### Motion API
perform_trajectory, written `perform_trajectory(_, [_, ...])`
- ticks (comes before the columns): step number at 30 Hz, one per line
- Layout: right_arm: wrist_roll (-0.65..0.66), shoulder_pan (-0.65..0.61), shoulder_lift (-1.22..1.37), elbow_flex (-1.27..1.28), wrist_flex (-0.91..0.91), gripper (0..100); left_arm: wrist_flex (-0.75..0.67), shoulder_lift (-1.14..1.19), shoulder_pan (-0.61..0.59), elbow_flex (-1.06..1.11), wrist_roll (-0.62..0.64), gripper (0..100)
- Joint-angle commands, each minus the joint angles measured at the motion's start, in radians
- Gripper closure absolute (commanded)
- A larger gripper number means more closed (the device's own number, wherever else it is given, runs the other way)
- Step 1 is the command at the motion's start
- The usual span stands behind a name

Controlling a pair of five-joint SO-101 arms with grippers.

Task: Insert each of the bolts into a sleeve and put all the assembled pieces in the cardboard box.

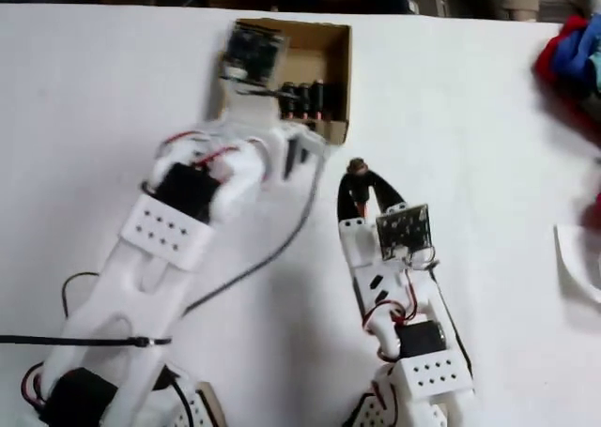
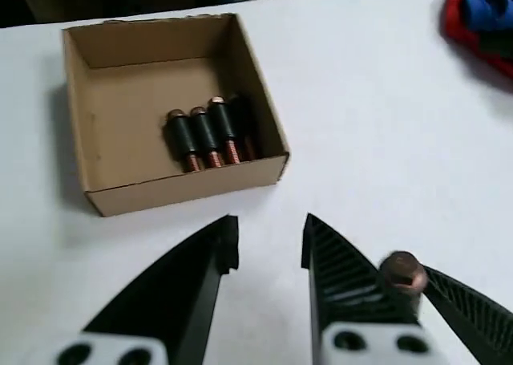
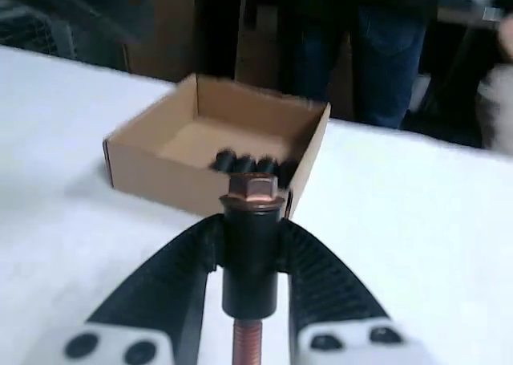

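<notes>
The cardboard box (image 1: 334, 38) sits at the table's far middle, with several black-sleeved copper bolts (image 1: 305, 99) lying side by side against its near wall. The same box (image 2: 128, 116) and sleeved bolts (image 2: 204, 136) lie just beyond my left gripper (image 2: 268, 221), which is open and holds nothing, close to the box's near wall. My right gripper (image 1: 362, 188) is to the right of the box's near corner. It (image 3: 250, 223) is shut on a black sleeve (image 3: 250, 265) with a copper bolt (image 3: 253, 188) through it, head pointing toward the box (image 3: 160, 180).
A red and blue cloth (image 1: 568, 47) lies at the far right edge, with a white object (image 1: 577, 258) below it at the right edge. A black cable (image 1: 268, 253) trails across the table between the two arms.
</notes>
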Motion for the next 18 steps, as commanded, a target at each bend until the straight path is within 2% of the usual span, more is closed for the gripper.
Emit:
perform_trajectory(1, [-0.055,0.031,0.047,-0.164,0.113,97.8,0.017,-0.003,-0.127,-0.041,-0.014,85])
perform_trajectory(5, [-0.06,0.056,0.274,-0.419,0.197,97.8,0.061,-0.003,-0.252,-0.025,-0.112,85])
perform_trajectory(11, [-0.068,0.028,0.799,-0.967,0.398,97.8,0.087,-0.003,-0.35,0.107,-0.239,85])
perform_trajectory(18, [-0.364,0.024,1.491,-1.877,0.74,97.8,0.075,0.002,-0.471,0.22,-0.239,85])
